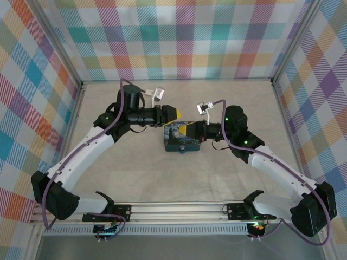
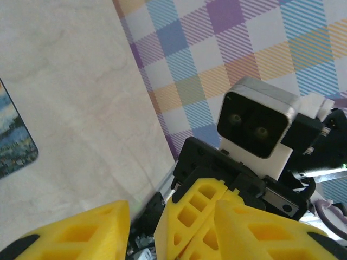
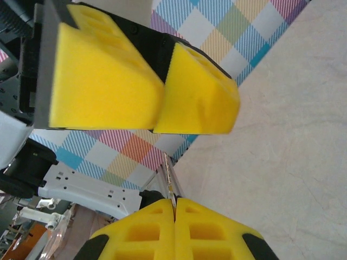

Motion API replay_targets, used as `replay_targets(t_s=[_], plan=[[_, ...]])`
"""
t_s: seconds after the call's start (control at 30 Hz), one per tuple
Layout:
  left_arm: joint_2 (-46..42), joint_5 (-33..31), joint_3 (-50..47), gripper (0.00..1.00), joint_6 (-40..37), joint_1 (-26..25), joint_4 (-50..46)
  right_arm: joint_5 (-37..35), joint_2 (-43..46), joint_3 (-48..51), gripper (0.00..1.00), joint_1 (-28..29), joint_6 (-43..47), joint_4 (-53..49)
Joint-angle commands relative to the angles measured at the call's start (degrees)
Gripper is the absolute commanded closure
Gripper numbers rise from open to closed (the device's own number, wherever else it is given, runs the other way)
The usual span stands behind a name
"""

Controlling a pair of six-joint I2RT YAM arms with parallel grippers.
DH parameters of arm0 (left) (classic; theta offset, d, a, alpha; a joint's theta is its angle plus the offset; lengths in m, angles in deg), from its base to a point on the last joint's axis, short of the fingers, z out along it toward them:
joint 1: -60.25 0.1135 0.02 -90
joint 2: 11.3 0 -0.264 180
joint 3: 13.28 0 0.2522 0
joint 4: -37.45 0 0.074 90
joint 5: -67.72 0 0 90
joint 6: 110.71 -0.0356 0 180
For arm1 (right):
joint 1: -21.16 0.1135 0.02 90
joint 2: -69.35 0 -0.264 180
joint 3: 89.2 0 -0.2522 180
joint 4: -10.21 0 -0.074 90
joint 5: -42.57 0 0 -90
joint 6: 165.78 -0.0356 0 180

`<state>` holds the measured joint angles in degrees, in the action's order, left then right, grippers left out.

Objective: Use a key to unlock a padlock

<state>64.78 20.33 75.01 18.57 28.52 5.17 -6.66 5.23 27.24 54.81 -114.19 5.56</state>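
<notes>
My right gripper (image 1: 190,130) (image 3: 174,203) is shut on a thin metal key (image 3: 172,181), whose toothed blade sticks out past the fingertips. My left gripper (image 1: 172,114) (image 2: 172,208) hangs just up-left of it, tips facing it, open with nothing clearly between its yellow fingers (image 3: 108,81). The left wrist view shows the right gripper's fingers (image 2: 198,211) close ahead. A small dark piece (image 1: 182,148) sits at the near edge of a blue picture tin (image 1: 176,135); I cannot tell whether it is the padlock.
The tin lies mid-table under both grippers, and its corner (image 2: 11,143) shows in the left wrist view. The right wrist camera (image 2: 257,127) is close to the left fingers. Checked walls (image 1: 179,38) enclose the table on three sides. A metal rail (image 1: 179,208) runs along the near edge.
</notes>
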Motion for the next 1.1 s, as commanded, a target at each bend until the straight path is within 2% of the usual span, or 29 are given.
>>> replay_targets(t_s=[0.0,0.2,0.4,0.53,0.57,0.6,0.63,0.7,0.73,0.87,1.0,1.07], plan=[[-0.09,4.00,0.83,0.62,-1.44,-0.95,-0.71,1.81,0.84,-1.96,1.00,-0.49,2.55,-2.45],[-0.11,3.36,0.71,0.82,-3.03,-1.67,-2.80,1.00,0.66,-2.03,1.00,-0.86,2.37,-2.36],[-0.55,2.39,0.57,0.96,-4.65,-1.67,-4.50,-0.17,1.52,-1.53,1.00,-1.21,1.61,-1.70],[-0.56,2.03,0.53,0.97,-4.85,-1.67,-4.77,-0.52,1.85,-1.44,1.00,-1.56,1.46,-1.89],[-0.57,2.06,0.53,0.93,-4.84,-1.67,-4.68,-0.52,1.89,-1.45,1.00,-1.58,1.42,-1.89],[-0.53,1.92,0.53,0.81,-4.83,-1.67,-4.83,-0.36,1.82,-1.38,1.00,-1.57,1.41,-1.91],[-0.60,1.49,0.64,0.73,-4.89,-1.72,-5.11,-0.38,1.80,-1.36,1.00,-1.57,1.36,-1.98],[-0.59,1.68,0.59,0.65,-5.01,-1.67,-5.03,-0.26,1.80,-1.31,1.00,-1.57,1.25,-1.82],[-0.57,2.01,0.55,0.65,-5.01,-1.67,-5.03,-0.17,1.80,-1.31,1.00,-1.57,1.24,-1.82],[-0.67,2.21,0.21,0.70,-5.01,-1.67,-5.03,-0.17,2.06,-1.18,1.00,-1.66,1.33,-1.88],[-1.01,2.04,0.04,0.82,-5.12,-1.67,-4.96,0.18,2.33,-1.18,1.00,-1.74,1.73,-2.53],[-0.85,2.14,0.07,0.91,-5.03,-1.72,-4.81,0.35,2.42,-1.22,1.00,-1.74,1.64,-2.47]])
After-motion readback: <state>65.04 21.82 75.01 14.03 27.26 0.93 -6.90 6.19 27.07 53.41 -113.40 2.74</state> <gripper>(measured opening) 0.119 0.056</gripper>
